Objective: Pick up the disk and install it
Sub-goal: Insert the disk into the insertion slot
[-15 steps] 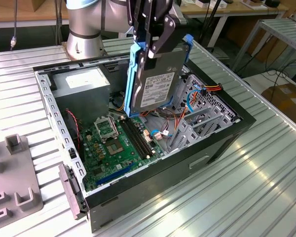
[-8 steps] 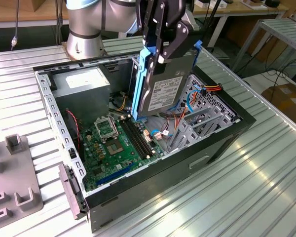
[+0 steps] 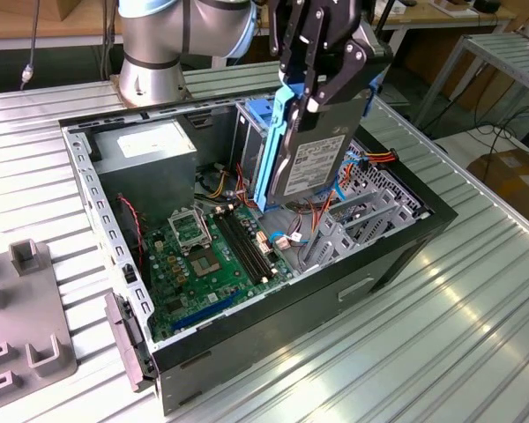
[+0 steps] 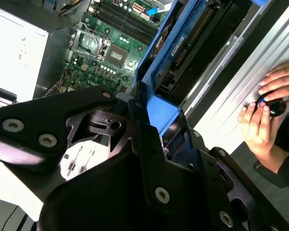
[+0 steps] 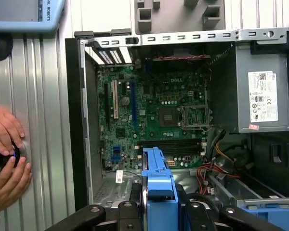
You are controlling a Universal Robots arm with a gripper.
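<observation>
The tool (image 3: 307, 88) is pinched on the disk (image 3: 316, 159), gripping the blue carrier rail at its upper end. The disk hangs on edge, slightly tilted, above the open computer case (image 3: 397, 251), beside the drive cage (image 3: 243, 139). This orientation appears chosen to lower it edge-first into a bay. No contact with parts below is apparent.

Count: one disk, one tool, one case, one motherboard (image 3: 203, 256), one power supply (image 3: 145, 150). In the first wrist view, a person's two hands, one hand (image 5: 2, 132) and the other hand (image 5: 9, 178), rest on the worktop (image 3: 441, 344) beside the case, apart from the tool.
</observation>
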